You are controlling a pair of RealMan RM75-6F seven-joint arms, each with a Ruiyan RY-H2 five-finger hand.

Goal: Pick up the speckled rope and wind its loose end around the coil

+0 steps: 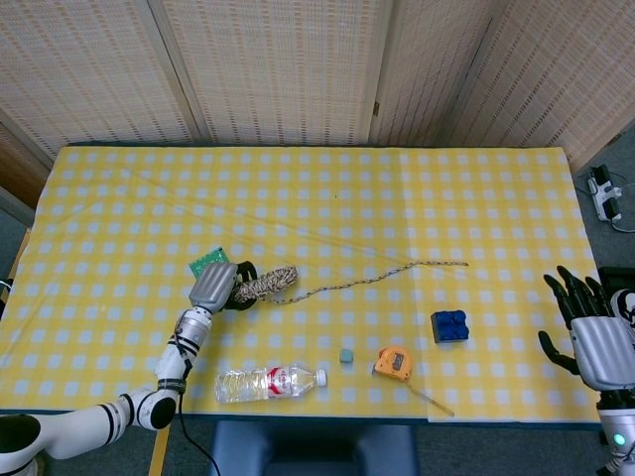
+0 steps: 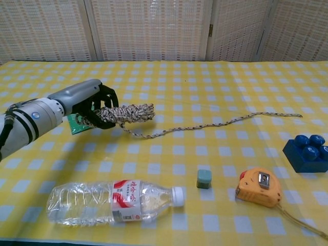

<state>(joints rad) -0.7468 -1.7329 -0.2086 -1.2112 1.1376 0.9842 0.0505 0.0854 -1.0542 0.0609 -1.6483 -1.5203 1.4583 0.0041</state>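
The speckled rope's coil (image 2: 125,113) (image 1: 266,283) is gripped at its left end by my left hand (image 2: 84,102) (image 1: 218,286) and held a little above the yellow checked table. Its loose end (image 2: 241,119) (image 1: 397,271) trails right across the cloth and ends near the table's right middle. My right hand (image 1: 590,332) hangs over the table's right edge in the head view, fingers spread, holding nothing; the chest view does not show it.
A green card (image 2: 78,123) (image 1: 206,263) lies under my left hand. Along the front edge are a lying water bottle (image 2: 110,201), a small grey-green block (image 2: 204,179), an orange tape measure (image 2: 259,187) and a blue brick (image 2: 308,152).
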